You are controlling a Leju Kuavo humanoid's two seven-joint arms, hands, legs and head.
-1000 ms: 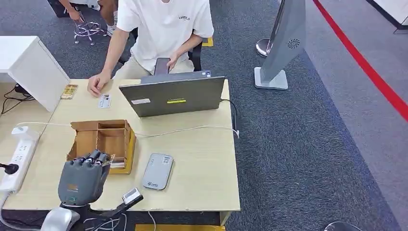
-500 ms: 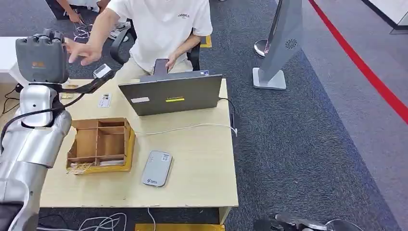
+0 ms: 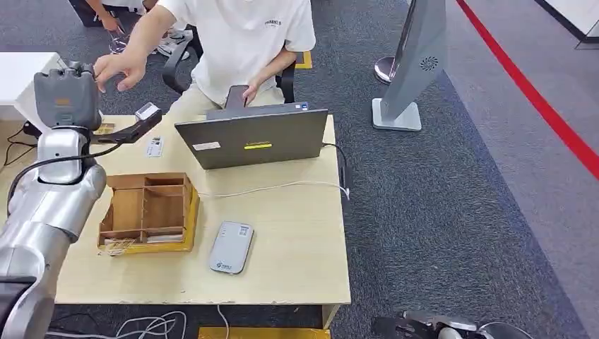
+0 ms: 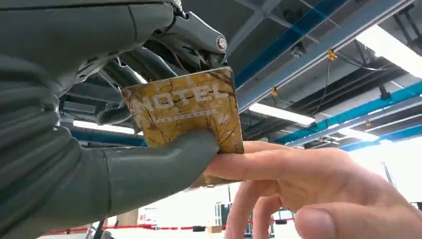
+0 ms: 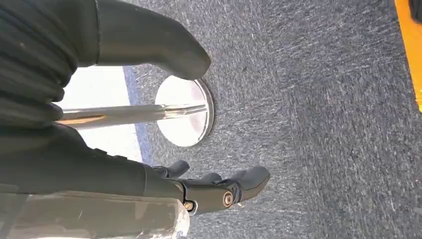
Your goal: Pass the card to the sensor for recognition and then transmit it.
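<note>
The left hand (image 3: 65, 97) is raised over the bench's (image 3: 297, 233) far left, thumb pinching a gold marbled card (image 4: 184, 107) printed "HOTEL", a person's hand (image 4: 318, 191) touching it, while the right hand (image 5: 214, 191) hangs loosely curled, holding nothing.

R robot hand (image 5: 149, 124) hangs over grey carpet (image 5: 318, 124), fingers apart, nothing held. Round chrome base (image 5: 191, 117) w/ pole (image 5: 124, 113) lies beyond thumb. Yellow strip (image 5: 408, 55) at frame edge.

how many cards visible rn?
3: one card held in the left hand; two on the table, at and. More may sit hidden in the wooden box.
</note>
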